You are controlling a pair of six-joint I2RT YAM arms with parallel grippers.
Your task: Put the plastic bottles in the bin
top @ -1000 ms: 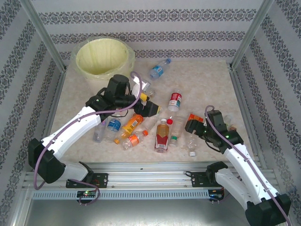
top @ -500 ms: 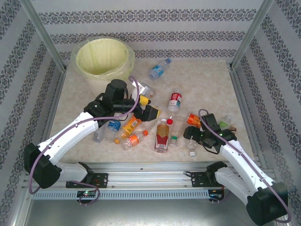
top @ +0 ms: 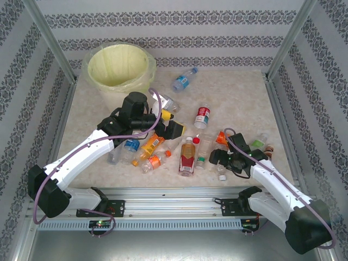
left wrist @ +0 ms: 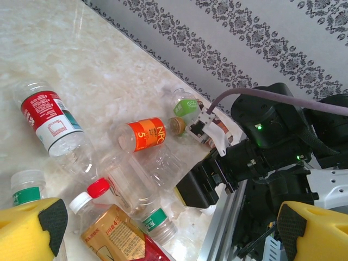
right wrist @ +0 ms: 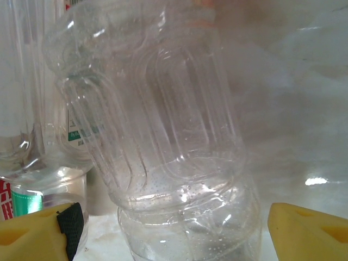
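Several plastic bottles lie scattered mid-table: a blue-labelled one (top: 184, 80), a red-labelled one (top: 202, 116), orange ones (top: 153, 143) and an amber one (top: 187, 156). The bin (top: 118, 66), white with a pale yellow liner, stands at the back left. My left gripper (top: 173, 129) hovers open above the bottles, its yellow fingers (left wrist: 32, 225) wide apart with nothing between them. Low at the near right, my right gripper (top: 216, 158) is open, and a clear ribbed bottle (right wrist: 174, 163) stands between its yellow fingertips (right wrist: 307, 228), very close to the right one.
The left wrist view looks down on an orange-labelled clear bottle (left wrist: 144, 135), a green-labelled one (left wrist: 187, 106), a red-capped clear one (left wrist: 130, 187) and the right arm (left wrist: 261, 141). Metal frame posts and patterned walls enclose the table (top: 239, 92).
My right gripper has slid left and down to the clear bottle, and its fingers have drawn in a little. The left arm shifted slightly at first and has since held still.
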